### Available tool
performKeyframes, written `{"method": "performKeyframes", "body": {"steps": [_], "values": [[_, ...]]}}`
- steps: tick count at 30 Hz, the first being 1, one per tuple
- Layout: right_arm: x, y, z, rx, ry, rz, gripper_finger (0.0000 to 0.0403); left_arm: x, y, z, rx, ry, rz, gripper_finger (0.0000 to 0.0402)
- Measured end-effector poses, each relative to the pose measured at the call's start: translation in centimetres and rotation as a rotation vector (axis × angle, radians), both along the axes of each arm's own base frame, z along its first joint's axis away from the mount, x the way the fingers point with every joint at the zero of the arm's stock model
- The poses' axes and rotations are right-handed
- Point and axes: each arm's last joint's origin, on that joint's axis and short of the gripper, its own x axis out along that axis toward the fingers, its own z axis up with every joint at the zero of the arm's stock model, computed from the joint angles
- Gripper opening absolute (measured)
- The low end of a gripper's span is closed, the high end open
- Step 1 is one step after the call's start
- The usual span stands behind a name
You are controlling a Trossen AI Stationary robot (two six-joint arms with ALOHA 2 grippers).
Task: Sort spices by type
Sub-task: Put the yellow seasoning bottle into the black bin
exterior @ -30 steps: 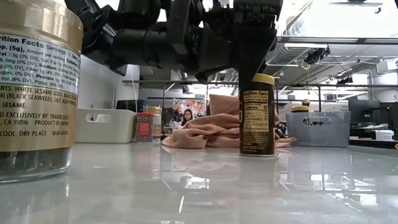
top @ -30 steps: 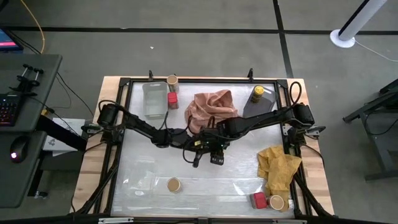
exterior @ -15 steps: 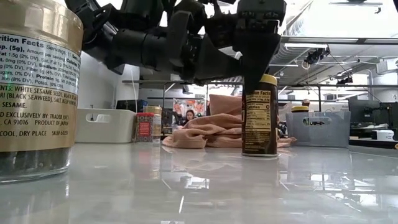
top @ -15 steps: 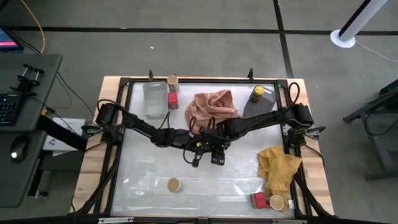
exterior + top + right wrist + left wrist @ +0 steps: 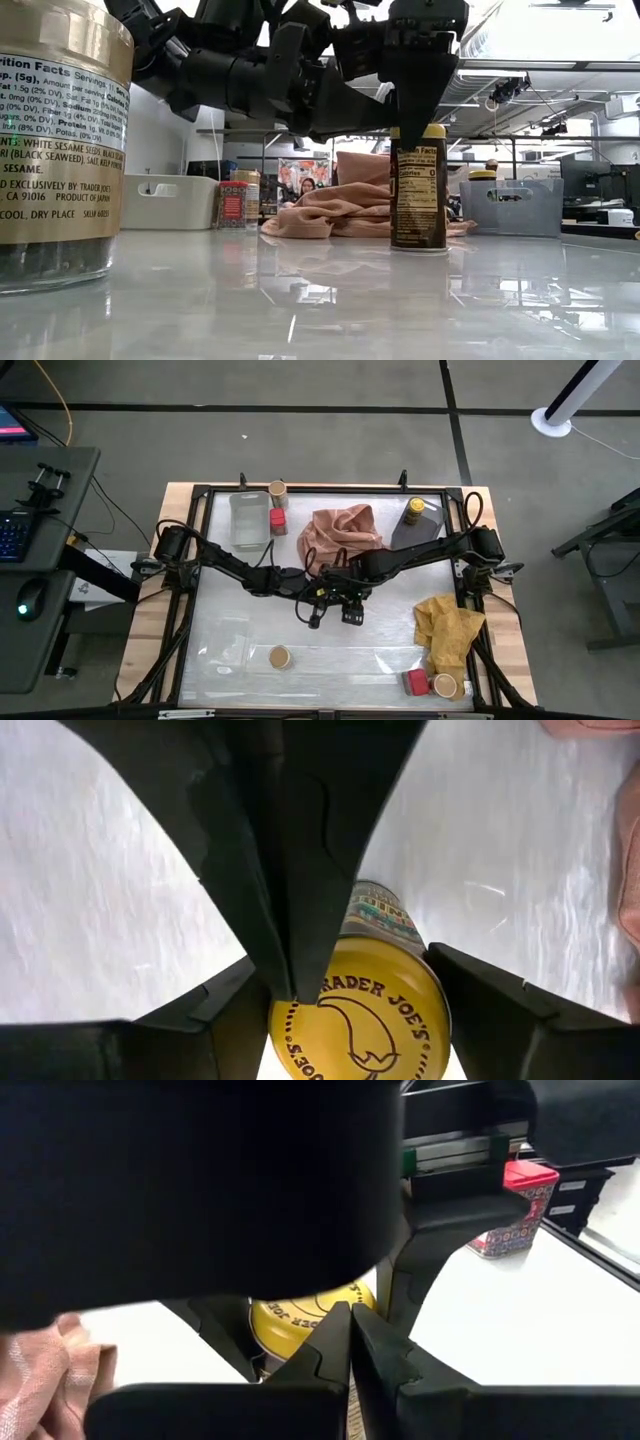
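At the centre of the high view, both grippers meet over one upright round spice jar with a yellow lid (image 5: 419, 185). The right gripper (image 5: 350, 603) has its fingers spread wide on either side of the lid, straddling it; whether they actually press the jar I cannot tell. The left gripper (image 5: 350, 1342) is pinched closed, holding nothing, its tip just beside the lid. The jar's long axis stands vertical directly beneath the right gripper, so that arm looks best placed to lift it.
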Motion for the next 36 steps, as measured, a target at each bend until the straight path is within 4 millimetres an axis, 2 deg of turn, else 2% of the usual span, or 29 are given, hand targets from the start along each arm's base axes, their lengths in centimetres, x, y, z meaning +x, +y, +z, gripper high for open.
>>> {"method": "performKeyframes", "body": {"steps": [14,19,24,27,30,36], "values": [[-0.3,-0.1,0.2,-0.033,0.019,0.07,0.025,0.0,0.0,-0.2,0.008,0.007,0.015,0.0],[-0.6,-0.2,1.1,-0.058,-0.012,0.103,0.025,0.0,0.1,-0.3,0.01,0.017,0.017,0.0],[-1.2,-0.4,2.6,-0.094,-0.062,0.116,0.025,-0.6,0.2,-2.1,0.028,0.161,0.036,0.0],[-1.4,-0.5,3.1,-0.116,-0.078,0.112,0.025,-0.4,0.2,-1.4,0.028,0.138,0.047,0.0],[-1.5,-0.6,3.3,-0.125,-0.092,0.108,0.025,-0.6,0.3,-2.0,0.034,0.171,0.048,0.0],[-1.5,-0.6,3.3,-0.125,-0.086,0.108,0.025,-0.5,0.1,-1.3,0.027,0.13,0.045,0.0]]}}
